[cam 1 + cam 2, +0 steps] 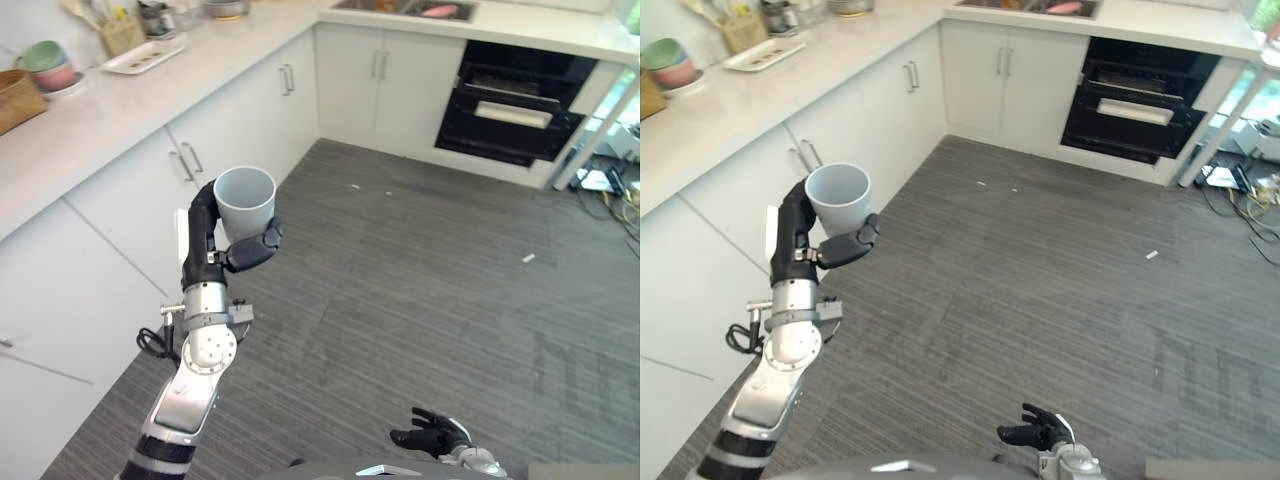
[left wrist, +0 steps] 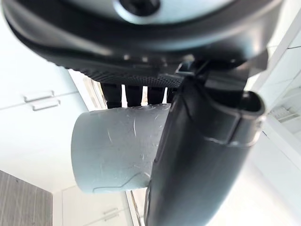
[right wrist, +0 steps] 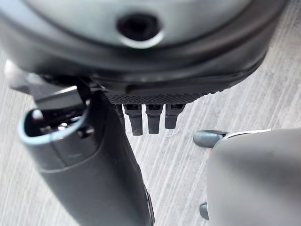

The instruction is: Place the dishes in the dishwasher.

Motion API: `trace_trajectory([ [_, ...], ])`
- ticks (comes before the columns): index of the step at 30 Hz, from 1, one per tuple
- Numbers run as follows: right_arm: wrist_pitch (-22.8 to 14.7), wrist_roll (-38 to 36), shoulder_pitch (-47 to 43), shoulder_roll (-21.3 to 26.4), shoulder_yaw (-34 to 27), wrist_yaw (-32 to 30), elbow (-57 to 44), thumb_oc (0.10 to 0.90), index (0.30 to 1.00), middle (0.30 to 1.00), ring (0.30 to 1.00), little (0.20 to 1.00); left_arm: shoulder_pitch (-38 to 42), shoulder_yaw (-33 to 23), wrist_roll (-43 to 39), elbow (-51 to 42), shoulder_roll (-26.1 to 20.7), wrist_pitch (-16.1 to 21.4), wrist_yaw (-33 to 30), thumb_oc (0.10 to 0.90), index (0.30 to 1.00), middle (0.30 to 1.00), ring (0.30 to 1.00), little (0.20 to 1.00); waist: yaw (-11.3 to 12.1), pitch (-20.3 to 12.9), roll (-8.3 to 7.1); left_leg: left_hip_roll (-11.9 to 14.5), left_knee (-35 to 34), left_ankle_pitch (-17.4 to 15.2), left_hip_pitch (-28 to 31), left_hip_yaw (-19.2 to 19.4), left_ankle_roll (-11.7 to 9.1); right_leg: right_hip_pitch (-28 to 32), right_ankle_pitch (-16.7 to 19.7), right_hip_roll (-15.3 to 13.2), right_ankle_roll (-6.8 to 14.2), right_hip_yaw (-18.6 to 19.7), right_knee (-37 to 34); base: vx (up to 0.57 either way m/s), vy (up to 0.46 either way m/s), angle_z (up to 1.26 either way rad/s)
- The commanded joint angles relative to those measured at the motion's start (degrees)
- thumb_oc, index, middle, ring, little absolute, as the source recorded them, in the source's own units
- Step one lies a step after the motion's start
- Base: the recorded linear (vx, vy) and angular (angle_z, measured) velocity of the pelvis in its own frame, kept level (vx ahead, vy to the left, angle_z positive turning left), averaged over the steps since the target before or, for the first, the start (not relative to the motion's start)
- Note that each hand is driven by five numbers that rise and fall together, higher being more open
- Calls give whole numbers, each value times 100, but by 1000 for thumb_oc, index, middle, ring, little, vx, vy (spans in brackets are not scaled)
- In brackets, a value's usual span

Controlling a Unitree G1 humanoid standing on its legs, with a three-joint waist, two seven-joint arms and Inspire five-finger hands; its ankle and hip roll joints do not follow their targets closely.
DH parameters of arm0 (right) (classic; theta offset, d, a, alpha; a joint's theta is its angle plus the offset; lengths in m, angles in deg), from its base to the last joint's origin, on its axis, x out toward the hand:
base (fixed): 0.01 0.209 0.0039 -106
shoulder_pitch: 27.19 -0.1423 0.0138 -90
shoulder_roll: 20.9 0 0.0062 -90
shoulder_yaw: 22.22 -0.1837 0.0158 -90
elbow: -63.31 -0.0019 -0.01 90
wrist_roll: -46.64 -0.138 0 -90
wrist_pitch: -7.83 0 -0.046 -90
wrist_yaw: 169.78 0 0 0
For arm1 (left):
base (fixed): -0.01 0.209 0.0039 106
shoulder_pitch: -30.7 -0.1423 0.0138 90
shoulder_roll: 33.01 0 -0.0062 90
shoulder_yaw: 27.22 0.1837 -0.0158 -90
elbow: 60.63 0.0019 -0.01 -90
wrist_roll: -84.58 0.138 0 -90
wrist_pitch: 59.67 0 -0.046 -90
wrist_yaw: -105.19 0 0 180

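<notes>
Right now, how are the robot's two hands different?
The left hand is raised up in front of the white cabinets, while the right hand hangs low over the grey floor. The left hand's fingers and thumb curl round a grey cup, held upright with its mouth open to the top; the right hand holds nothing, its fingers relaxed. Both hands are dark.

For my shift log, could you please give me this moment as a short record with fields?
held item: grey cup, upright, open side up
left hand: left hand curled round the cup, raised beside the white cabinets
right hand: right hand low over the grey floor, fingers relaxed, holding nothing
dishwasher: dark open appliance at the far wall
counter: bowls and a tray on the countertop
</notes>
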Motion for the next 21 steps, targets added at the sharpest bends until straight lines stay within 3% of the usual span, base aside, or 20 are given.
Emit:
trace_trajectory([
  [1,-231,-13,326,195,391,10,-8,800,900,900,900,900,632,-603,716,-539,62,882,-76,400,300,300,300,300,-149,-34,-115,31,19,145,-258,334,-228,-97,0,-25,127,-165,55,8,-2,-18],
  [10,-522,380,274,393,418,-801,-141,800,900,900,900,900,591,-677,411,-269,124,831,-314,400,300,300,300,300,-126,41,-96,63,244,10,-188,419,-159,-172,-102,33,65,100,256,30,-28,-24],
  [12,-648,533,201,478,364,-1271,-253,800,900,900,900,900,492,-653,284,-331,166,900,-409,400,300,300,300,300,-64,243,-116,-33,1588,17,-698,352,-272,-156,-176,4,-16,211,367,46,-99,-14],
  [15,-750,687,240,554,428,-1464,-523,800,900,900,900,900,437,-566,223,-328,145,934,-383,400,300,300,300,300,63,562,-231,-35,3512,769,-1546,301,-653,74,-218,-54,-145,261,385,49,-121,-33],
  [16,-771,737,211,607,494,-1487,-636,800,900,900,900,900,392,-537,233,-344,132,943,-373,400,300,300,300,300,150,648,-285,-194,3816,766,-1702,272,-657,154,-260,-97,-187,309,382,257,-72,-15],
  [18,-753,755,199,631,431,-1585,-701,800,900,900,900,900,253,-557,345,-356,101,912,-424,400,300,300,300,300,253,582,-198,-23,2806,633,-2214,664,-455,537,-454,18,-165,357,232,390,16,4],
  [19,-752,753,211,633,430,-1582,-701,800,900,900,900,900,239,-549,350,-362,103,911,-425,400,300,300,300,300,281,581,-226,-47,2773,607,-2158,706,-445,578,-468,-21,-154,379,204,506,144,-1],
  [20,-710,810,177,639,384,-1556,-667,800,900,900,900,900,64,-625,476,-421,46,867,-408,400,300,300,300,300,392,460,-110,233,1409,631,-2160,730,-349,770,-626,65,-45,398,145,357,115,-9],
  [21,-710,812,189,639,387,-1555,-669,800,900,900,900,900,46,-624,479,-433,47,863,-406,400,300,300,300,300,409,466,-141,203,1280,684,-2065,765,-345,794,-640,28,-39,412,148,518,165,-14],
])
